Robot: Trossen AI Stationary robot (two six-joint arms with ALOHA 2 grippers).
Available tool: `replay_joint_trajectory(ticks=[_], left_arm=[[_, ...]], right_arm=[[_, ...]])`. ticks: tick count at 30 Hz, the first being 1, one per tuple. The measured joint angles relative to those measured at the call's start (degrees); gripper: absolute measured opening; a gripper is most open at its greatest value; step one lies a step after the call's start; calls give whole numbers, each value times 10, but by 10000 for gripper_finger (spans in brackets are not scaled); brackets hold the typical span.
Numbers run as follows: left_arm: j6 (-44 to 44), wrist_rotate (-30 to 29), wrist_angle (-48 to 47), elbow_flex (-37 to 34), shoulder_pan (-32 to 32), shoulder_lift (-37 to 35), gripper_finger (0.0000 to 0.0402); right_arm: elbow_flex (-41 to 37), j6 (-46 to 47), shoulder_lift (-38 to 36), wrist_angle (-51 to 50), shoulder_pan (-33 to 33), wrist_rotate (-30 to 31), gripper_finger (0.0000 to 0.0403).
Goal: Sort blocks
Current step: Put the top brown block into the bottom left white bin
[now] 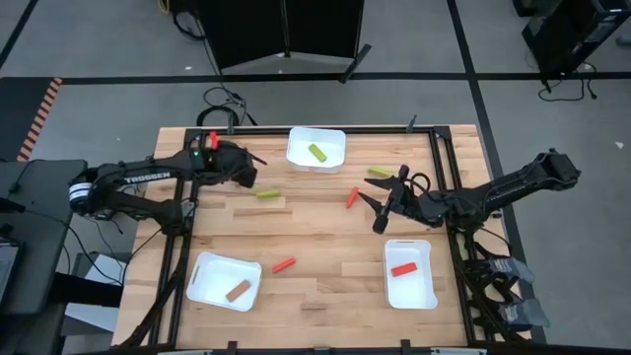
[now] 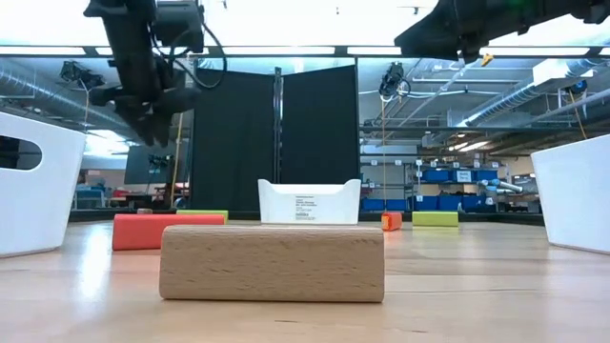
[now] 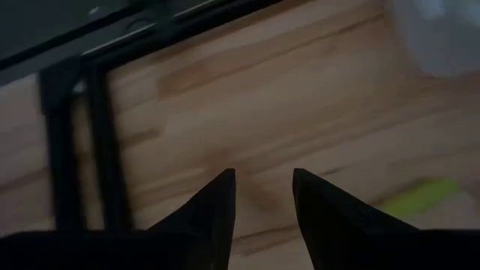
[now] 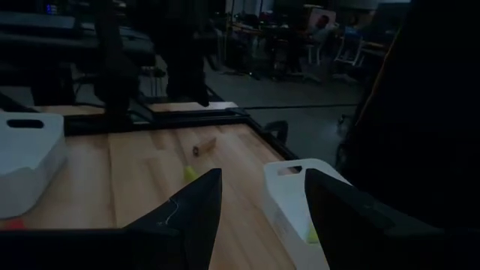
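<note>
Loose blocks lie flat on the wooden table: a yellow-green block [image 1: 266,194], a red block [image 1: 352,197], a second yellow-green block [image 1: 380,172] and a second red block [image 1: 284,264]. A tan block [image 2: 272,262] lies close to the low camera. My left gripper [image 1: 231,166] [image 3: 262,180] is open and empty, above the table's far left part, left of the far tray. My right gripper [image 1: 367,209] [image 4: 259,184] is open and empty, with its fingers just right of the red block near the table's middle.
Three white trays stand on the table. The far tray [image 1: 315,150] holds a yellow-green block [image 1: 316,153], the near left tray [image 1: 224,281] a tan block [image 1: 238,291], the near right tray [image 1: 410,273] a red block [image 1: 403,269]. A black frame edges the table.
</note>
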Motion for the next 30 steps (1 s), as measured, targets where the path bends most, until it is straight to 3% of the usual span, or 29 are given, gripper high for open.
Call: replay_joint_trajectory(ticks=[8,21,30], left_arm=[[20,38,4,1,58,43,143],[35,70,50,0,98,124,143],[17,94,62,-5,116,141,143]], right_arm=[[0,8,0,0,-24,0,203],[0,9,1,-2,-26,-2,203],[0,11,1,-8,-26,-2,203]])
